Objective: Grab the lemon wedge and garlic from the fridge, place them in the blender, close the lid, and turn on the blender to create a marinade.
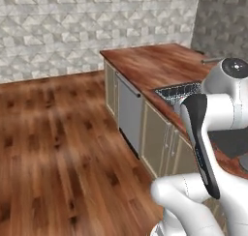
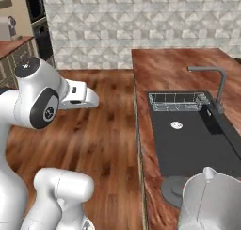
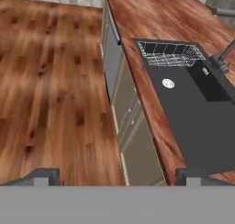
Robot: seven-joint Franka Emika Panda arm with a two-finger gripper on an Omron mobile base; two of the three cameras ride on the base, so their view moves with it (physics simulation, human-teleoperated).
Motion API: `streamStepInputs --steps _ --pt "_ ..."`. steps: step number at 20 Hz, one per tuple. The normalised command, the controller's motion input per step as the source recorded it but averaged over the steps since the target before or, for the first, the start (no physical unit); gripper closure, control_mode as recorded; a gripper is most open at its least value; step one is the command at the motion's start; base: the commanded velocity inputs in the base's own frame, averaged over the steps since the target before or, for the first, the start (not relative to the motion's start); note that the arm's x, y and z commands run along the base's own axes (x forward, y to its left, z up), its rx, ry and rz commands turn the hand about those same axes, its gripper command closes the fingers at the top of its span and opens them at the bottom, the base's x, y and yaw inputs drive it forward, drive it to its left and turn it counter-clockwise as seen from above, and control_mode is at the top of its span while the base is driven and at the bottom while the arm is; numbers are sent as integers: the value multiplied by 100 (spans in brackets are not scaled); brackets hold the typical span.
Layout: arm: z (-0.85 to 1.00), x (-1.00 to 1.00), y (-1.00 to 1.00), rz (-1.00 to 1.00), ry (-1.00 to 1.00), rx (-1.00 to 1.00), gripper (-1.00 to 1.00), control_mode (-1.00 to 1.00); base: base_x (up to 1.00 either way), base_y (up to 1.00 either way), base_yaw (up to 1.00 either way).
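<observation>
Floor [image 3: 50, 81]: big wood-plank stretch, fills the left of the hand's outlook, lies below and ahead of the hand.

Worktop [image 3: 151, 16]: red-brown wood run, ahead and to the right of the hand, w/ pale cupboard fronts and a grey appliance panel [image 1: 130, 111] under its edge.

Sink [image 3: 197, 113]: black basin let into the worktop, right of the hand and slightly ahead. Wire rack [image 3: 170, 53] at its far end, grey tap [image 2: 214, 80] on the far side.

Blender [image 2: 212, 201]: clear grey jar, close in at the near end of the worktop past the sink. Looks to be right of the hand and behind its line of sight. A flat dark-grey disc [image 2: 172, 189] lies just beside the jar, prob. the lid, can't confirm.

Hand [image 3: 117, 178]: fingers spread fully apart, nothing between them, carrying nothing, hanging over the floor just off the worktop edge.

Fridge, lemon wedge, garlic: not locatable from these angles. Key relation: hand faces along the worktop towards the tiled wall, so my guess is the base needs to turn or drive to find the fridge before any reach. Fetch step not yet begun, jar looks empty.
</observation>
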Motion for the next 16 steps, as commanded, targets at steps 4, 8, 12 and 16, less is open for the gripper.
streamStepInputs --steps 4,8,12,16 --pt "0 0 0 0 0 0 -100 100 0 0 58" --pt "0 0 0 0 0 0 -100 100 0 0 59" --pt "0 0 0 0 0 0 -100 100 0 0 59" --pt "0 0 0 0 0 0 -100 100 0 0 59"
